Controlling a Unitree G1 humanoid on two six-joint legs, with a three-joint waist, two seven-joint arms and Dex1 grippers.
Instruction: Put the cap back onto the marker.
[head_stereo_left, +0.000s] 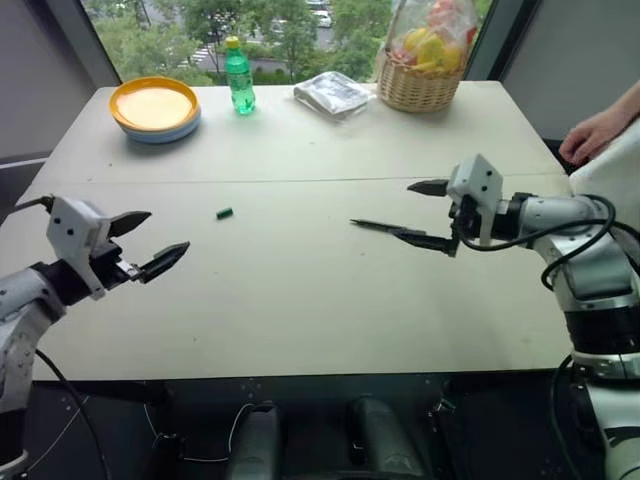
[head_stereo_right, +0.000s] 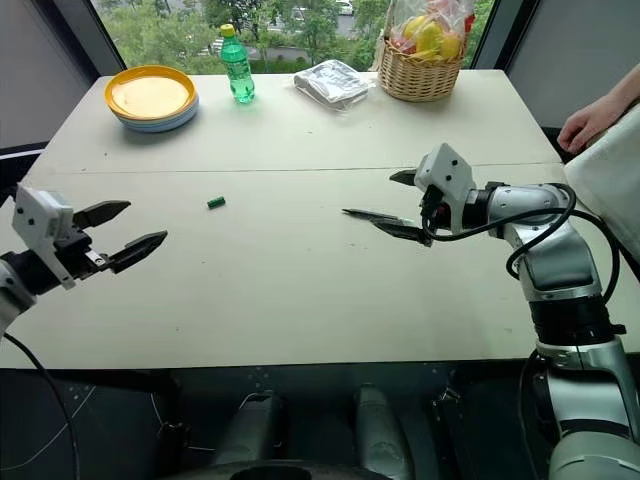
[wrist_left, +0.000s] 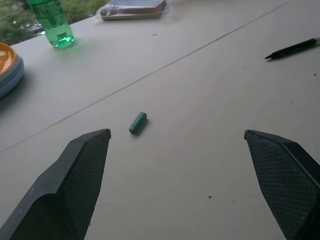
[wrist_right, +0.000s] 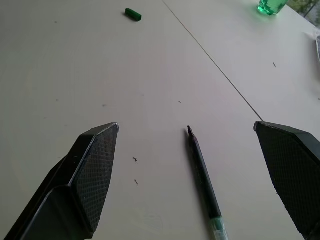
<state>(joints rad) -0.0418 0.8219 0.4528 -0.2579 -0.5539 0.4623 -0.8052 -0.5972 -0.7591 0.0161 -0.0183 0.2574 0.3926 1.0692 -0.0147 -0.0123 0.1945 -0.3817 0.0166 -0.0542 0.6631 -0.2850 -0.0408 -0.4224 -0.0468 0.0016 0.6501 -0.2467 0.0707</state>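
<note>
slim dark marker (wrist_right: 204, 175) lies between my right gripper's (head_stereo_left: 428, 214) wide, empty jaws — stubby green cap (head_stereo_left: 224, 213) ahead of my left gripper (head_stereo_left: 150, 243), likewise open.

Even daylight is entering through the window (head_stereo_left: 270, 30) behind the worktop (head_stereo_left: 300, 280), leaving only faint, soft shadows. The pale surface is showing no glare, and the wrist views' far edges are softening.

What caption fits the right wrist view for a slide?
Open right hand hovering over the uncapped marker on the table, green cap lying farther away.

Pale table (head_stereo_left: 300, 300) before leafy window (head_stereo_left: 180, 30)
</note>
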